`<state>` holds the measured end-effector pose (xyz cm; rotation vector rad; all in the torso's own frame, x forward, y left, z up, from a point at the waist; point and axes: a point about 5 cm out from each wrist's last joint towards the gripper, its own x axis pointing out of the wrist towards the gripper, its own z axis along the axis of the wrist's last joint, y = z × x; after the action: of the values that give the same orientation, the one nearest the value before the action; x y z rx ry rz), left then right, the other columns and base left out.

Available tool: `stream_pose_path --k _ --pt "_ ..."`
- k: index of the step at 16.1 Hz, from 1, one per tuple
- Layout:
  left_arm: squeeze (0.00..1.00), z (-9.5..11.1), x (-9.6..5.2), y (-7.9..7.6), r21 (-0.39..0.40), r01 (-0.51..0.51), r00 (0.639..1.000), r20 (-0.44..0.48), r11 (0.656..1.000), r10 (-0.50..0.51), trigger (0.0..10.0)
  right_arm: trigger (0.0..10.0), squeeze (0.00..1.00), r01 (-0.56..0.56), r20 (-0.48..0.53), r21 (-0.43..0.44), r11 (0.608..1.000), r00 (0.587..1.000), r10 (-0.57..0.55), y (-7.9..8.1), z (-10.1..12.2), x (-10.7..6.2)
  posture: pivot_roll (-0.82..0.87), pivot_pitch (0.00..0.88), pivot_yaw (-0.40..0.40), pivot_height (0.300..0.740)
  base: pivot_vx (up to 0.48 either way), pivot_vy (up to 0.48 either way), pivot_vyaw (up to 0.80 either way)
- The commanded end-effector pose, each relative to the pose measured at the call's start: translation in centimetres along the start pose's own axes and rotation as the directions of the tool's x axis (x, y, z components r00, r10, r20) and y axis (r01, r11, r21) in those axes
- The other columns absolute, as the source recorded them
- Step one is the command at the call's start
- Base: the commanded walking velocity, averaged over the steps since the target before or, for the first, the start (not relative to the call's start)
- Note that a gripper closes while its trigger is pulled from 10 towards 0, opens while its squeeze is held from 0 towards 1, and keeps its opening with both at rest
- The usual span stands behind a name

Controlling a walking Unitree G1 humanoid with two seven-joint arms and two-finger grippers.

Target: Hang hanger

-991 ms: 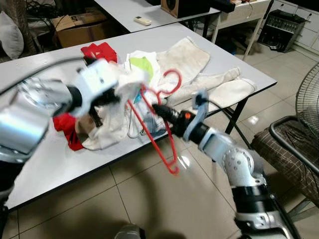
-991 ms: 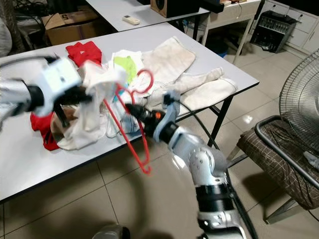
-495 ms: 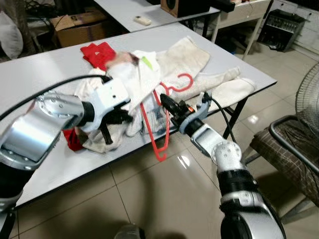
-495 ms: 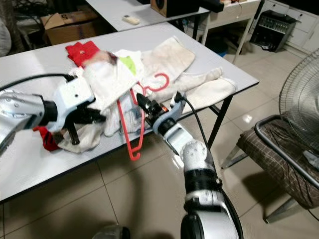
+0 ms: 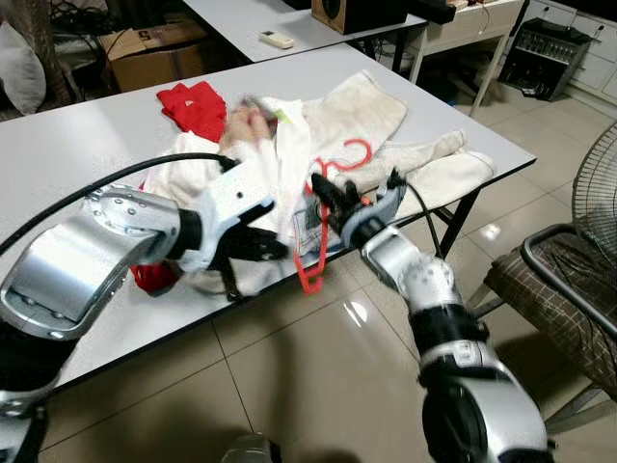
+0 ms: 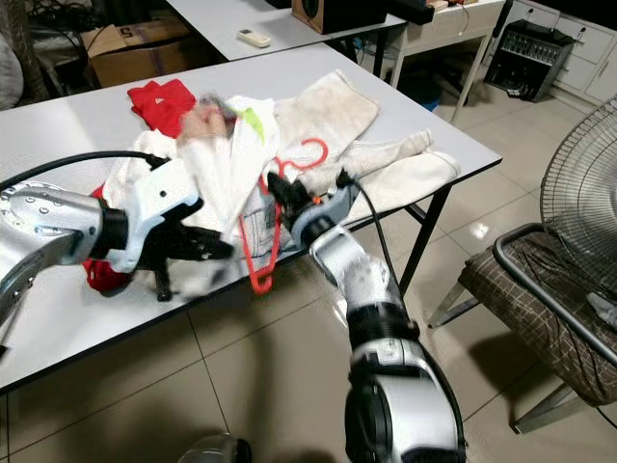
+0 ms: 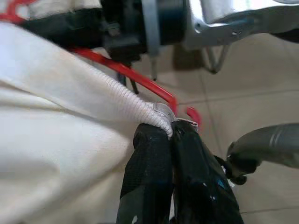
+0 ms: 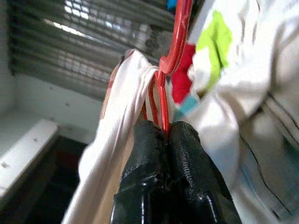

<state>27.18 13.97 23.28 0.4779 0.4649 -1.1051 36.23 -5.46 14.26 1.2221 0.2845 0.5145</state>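
The right gripper (image 5: 323, 189) is clamped tight on the thin red plastic hanger (image 5: 317, 231), its two black fingers (image 8: 154, 154) pressed together on the neck just below the hook. The hanger's long axis runs steeply down and toward the robot: its hook curls up over the grey table (image 5: 77, 145), while its lower corner hangs off the table's near edge above the tiled floor (image 5: 318, 386). The left gripper (image 7: 170, 133) is pinched shut on the ribbed hem of the cream-white shirt (image 5: 280, 159), which is draped over the hanger between the two grippers. Behind them on the table lie a red garment (image 5: 198, 104) and a pair of off-white trousers (image 5: 386, 125).

Half a second ago the hanger's lower corner reached further below the table edge; now it sits higher and closer to the edge. The left arm has swung inward toward the right gripper, and the shirt covers more of the hanger.
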Motion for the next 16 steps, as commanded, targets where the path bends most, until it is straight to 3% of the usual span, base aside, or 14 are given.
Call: stream_pose_path --k 1,4,6,10,12,13,16 --pt "0.00 0.4 -0.1 -0.6 -0.001 0.053 0.998 0.021 0.999 -0.053 0.0 10.0 0.00 -0.138 -0.023 0.140 0.981 0.990 0.143 5.2 -4.3 3.1 0.18 0.037 0.027 0.740 0.000 0.000 0.00" --pt "0.00 0.6 0.3 -0.6 -0.024 0.054 0.997 0.051 0.998 -0.052 0.0 10.0 0.00 -0.161 0.004 0.215 0.963 0.986 0.164 6.2 -4.2 3.6 0.18 0.036 0.026 0.740 0.000 0.000 0.00" --pt "0.00 1.7 0.7 -0.7 -0.070 0.077 0.988 0.138 0.995 -0.067 0.0 10.0 0.00 -0.166 0.006 0.208 0.964 0.986 0.168 6.5 -4.3 3.9 0.17 0.039 0.027 0.740 0.000 0.000 0.00" --pt "0.00 4.5 1.5 -2.3 -0.139 0.276 0.912 0.350 0.951 -0.214 0.0 10.0 0.00 -0.153 0.057 0.220 0.964 0.988 0.144 6.8 -4.1 4.5 0.18 0.040 0.027 0.740 0.000 0.000 0.00" --pt "0.00 5.2 1.7 -2.6 -0.163 0.322 0.883 0.407 0.933 -0.234 0.0 10.0 0.00 -0.144 0.073 0.214 0.966 0.989 0.131 6.9 -4.0 4.6 0.18 0.040 0.028 0.740 0.000 0.000 0.00" --pt "0.00 5.6 2.0 -2.3 -0.215 0.330 0.874 0.437 0.919 -0.211 0.0 10.0 0.00 -0.147 0.098 0.254 0.956 0.987 0.126 7.0 -3.7 4.7 0.18 0.041 0.030 0.740 0.000 0.000 0.00" --pt "0.00 4.6 2.4 -2.0 -0.238 0.275 0.911 0.374 0.931 -0.174 0.0 10.0 0.00 -0.161 0.103 0.293 0.942 0.985 0.137 7.2 -3.6 4.8 0.17 0.043 0.033 0.740 0.000 0.000 0.00"
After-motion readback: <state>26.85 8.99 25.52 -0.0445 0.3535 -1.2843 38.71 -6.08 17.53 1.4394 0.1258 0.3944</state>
